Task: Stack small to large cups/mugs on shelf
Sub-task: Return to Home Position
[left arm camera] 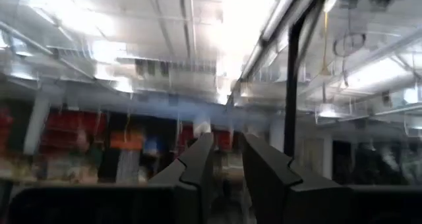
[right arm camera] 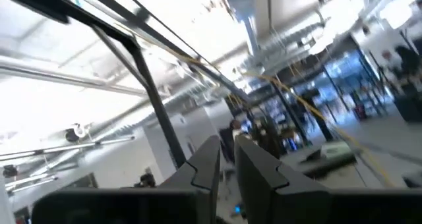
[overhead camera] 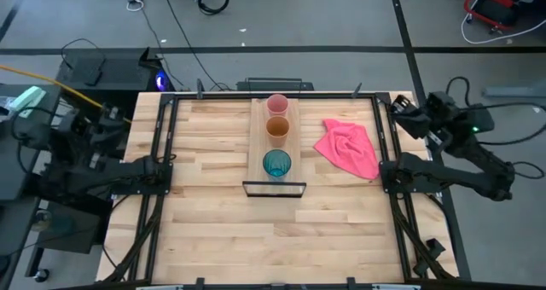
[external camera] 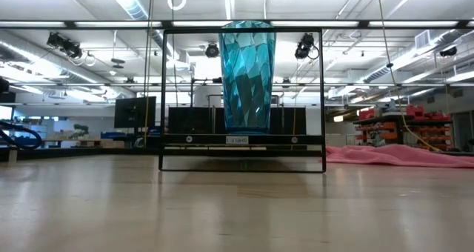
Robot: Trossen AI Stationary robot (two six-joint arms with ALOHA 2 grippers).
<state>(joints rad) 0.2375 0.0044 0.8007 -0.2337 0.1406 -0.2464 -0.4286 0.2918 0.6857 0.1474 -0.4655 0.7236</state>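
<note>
Three cups stand upright in a row on the light-wood shelf [overhead camera: 258, 145], which lies along the middle of the table with its black frame [overhead camera: 274, 188] at the near end. The pink cup [overhead camera: 277, 103] is farthest, the orange cup [overhead camera: 277, 127] is in the middle, and the teal cup [overhead camera: 276, 164] is nearest. In the low view the teal cup [external camera: 247, 75] hides the other two. My left gripper [left arm camera: 228, 151] is drawn back at the table's left edge and my right gripper [right arm camera: 228, 151] at the right edge. Both are shut to a narrow slit, hold nothing and point into the room.
A crumpled pink cloth [overhead camera: 350, 147] lies on the table just right of the shelf, and shows at the right in the low view as the pink cloth [external camera: 400, 156]. Bare tabletop [overhead camera: 281, 239] spreads in front of the shelf and to its left. Black frame rails [overhead camera: 162, 153] run along the table's sides.
</note>
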